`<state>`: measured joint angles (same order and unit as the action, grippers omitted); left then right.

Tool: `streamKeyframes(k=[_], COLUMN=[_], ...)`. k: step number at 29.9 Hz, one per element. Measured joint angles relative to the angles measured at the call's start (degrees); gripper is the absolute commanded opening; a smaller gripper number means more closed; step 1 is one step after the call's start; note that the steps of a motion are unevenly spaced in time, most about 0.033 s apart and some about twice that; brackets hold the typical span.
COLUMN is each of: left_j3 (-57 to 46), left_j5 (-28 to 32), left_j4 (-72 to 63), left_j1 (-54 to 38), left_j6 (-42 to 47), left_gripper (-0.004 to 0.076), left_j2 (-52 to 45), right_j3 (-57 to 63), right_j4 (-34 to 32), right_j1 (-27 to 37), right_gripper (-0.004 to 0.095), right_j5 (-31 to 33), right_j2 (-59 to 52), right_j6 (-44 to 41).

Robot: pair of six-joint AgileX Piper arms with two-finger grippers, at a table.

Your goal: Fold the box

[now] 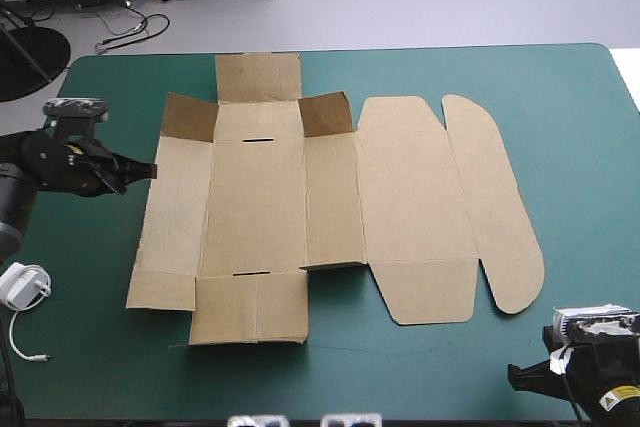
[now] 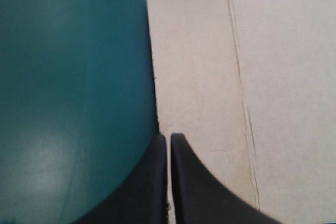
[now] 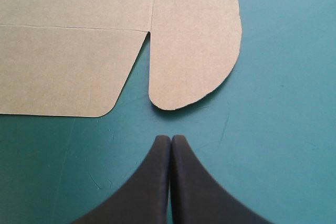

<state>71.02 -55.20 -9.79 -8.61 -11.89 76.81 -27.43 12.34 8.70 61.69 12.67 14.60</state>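
From above, the flat cut sheet of brown board, the box, lies mid-table on the teal-green cover, with two far corner flaps raised. The left wrist view shows the left gripper pressed together at the box's left edge, likely to lift that wall. The right wrist view shows the right gripper, likewise pressed together, parked short of the rounded lid flap.

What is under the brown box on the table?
The box lies on the teal-green cover, which shows all around it. Whatever is directly beneath the board cannot be seen, because the board covers it.

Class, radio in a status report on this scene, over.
Left end effector shut, tip at left edge of box. Right end effector shut, short of the box. Box mostly flat. Nothing in the way.
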Motion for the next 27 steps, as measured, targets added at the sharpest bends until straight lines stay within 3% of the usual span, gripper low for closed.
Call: streamKeyframes(k=[5,10,21,24,27], left_j3=[0.1,-3.8,-10.5,-10.5,-10.5], left_j5=[-7.2,-12.6,-11.8,-11.9,-12.1], left_j4=[-12.5,-18.7,-30.3,-32.0,-32.2], left_j1=[-14.2,-22.2,-24.0,-24.0,-24.0], left_j6=[-7.8,-13.9,-22.2,-23.1,-24.0], left_gripper=[0.0015,0.0014,0.002,0.0085,0.0202], left_j2=[4.2,8.1,12.2,12.2,12.2], right_j3=[0.0,0.0,0.0,0.0,0.0], right_j4=[0.0,0.0,0.0,0.0,0.0], right_j1=[0.0,0.0,0.0,0.0,0.0], right_gripper=[-0.002,-0.002,-0.002,-0.002,-0.002], right_j5=[0.0,0.0,0.0,0.0,0.0], right_j2=[0.0,0.0,0.0,0.0,0.0], right_j6=[0.0,0.0,0.0,0.0,0.0])
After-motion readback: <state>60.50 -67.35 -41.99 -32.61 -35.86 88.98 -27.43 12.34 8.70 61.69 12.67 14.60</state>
